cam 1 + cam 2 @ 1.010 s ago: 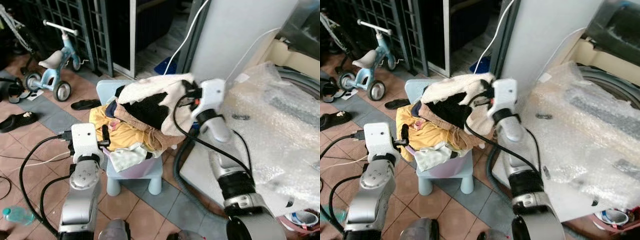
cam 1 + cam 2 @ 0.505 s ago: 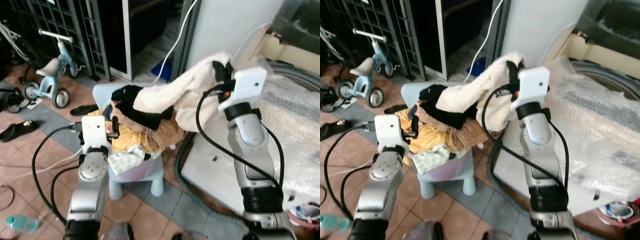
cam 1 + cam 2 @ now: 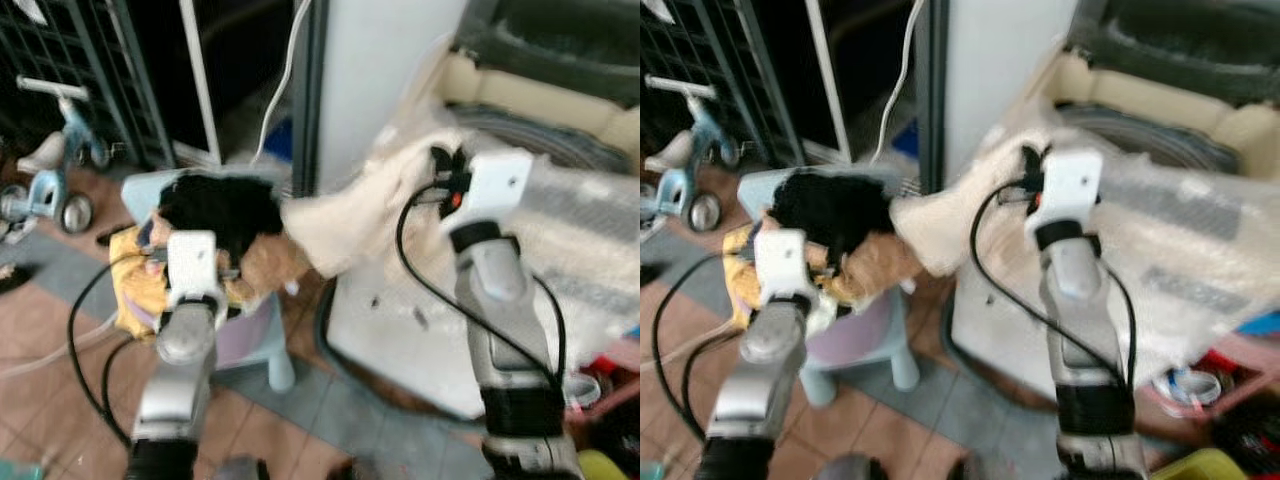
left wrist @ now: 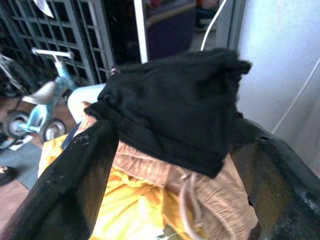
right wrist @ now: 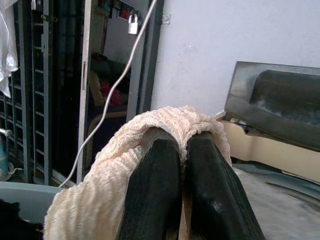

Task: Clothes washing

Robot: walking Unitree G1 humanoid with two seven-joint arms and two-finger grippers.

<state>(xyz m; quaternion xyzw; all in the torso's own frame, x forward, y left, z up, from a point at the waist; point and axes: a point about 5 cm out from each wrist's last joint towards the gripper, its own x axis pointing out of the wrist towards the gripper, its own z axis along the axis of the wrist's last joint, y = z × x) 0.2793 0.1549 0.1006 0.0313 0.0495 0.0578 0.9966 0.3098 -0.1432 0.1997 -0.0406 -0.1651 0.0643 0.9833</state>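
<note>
The right gripper [image 5: 181,165] is pinching the cream towel [image 3: 345,225] by a bunched fold; it is looking soft, light and trailing. The left gripper [image 4: 165,165] is hanging spread apart over the black garment [image 4: 175,115].

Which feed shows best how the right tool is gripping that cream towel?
The right wrist view: the right tool is pinched shut on the cream towel, which drapes over its fingertips in sharp focus. The eye views are blurred, showing the towel hanging from it toward the chair.
</note>
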